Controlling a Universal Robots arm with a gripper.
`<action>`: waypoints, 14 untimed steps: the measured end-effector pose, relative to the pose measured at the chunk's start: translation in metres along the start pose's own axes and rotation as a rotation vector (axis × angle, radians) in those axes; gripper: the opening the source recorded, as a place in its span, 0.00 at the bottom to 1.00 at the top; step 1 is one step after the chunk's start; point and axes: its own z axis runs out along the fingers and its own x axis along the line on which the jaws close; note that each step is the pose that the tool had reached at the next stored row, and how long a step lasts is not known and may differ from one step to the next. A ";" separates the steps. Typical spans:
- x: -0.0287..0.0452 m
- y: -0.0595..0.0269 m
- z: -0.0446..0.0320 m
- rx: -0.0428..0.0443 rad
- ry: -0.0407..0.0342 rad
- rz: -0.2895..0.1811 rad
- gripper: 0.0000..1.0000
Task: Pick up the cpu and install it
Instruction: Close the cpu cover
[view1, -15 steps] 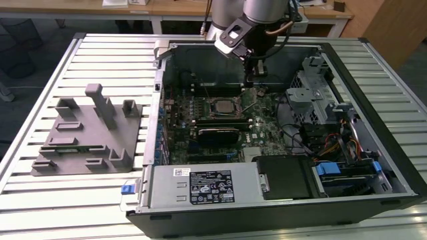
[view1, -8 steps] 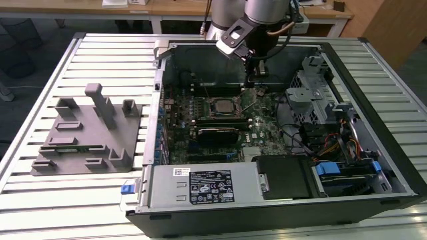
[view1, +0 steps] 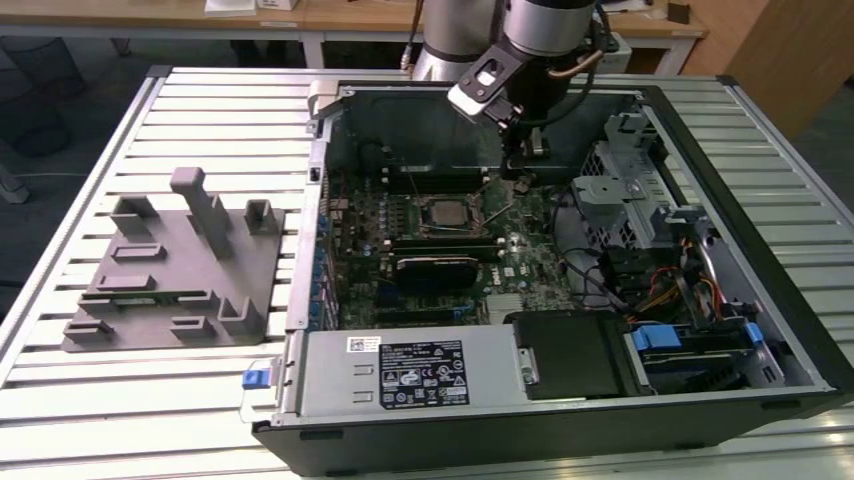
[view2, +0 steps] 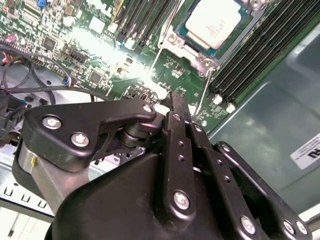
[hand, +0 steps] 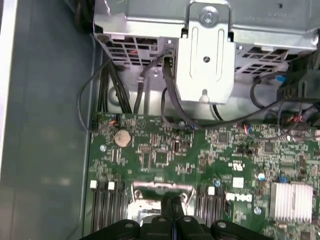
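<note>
The cpu (view2: 216, 22) is a silvery-white square lying in the metal-framed socket (view1: 443, 212) in the middle of the green motherboard (view1: 534, 262). It lies flat inside the frame. My gripper (view1: 519, 180) hangs inside the open computer case, just to the exterior view's right of the socket. Its two black fingers are shut together with nothing between them in both wrist views (view2: 170, 96) (hand: 172, 201). The fingertips are close above the board, beside a thin metal socket lever (view2: 203, 92) that stands up at an angle. The cpu is apart from the fingers.
A grey plastic fixture (view1: 174, 270) lies on the slatted table at the exterior view's left of the case. Inside the case are black memory slots (view2: 250, 55), a metal drive cage (hand: 207, 55) with cables, a heatsink (hand: 292, 200) and the power supply (view1: 400, 370).
</note>
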 end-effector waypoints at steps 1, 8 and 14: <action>0.0000 0.0012 0.0012 -0.0001 0.0001 0.000 0.11; 0.0004 0.0065 0.0056 0.0000 -0.0001 0.000 0.11; 0.0047 0.0101 0.0100 0.0000 0.0000 0.000 0.11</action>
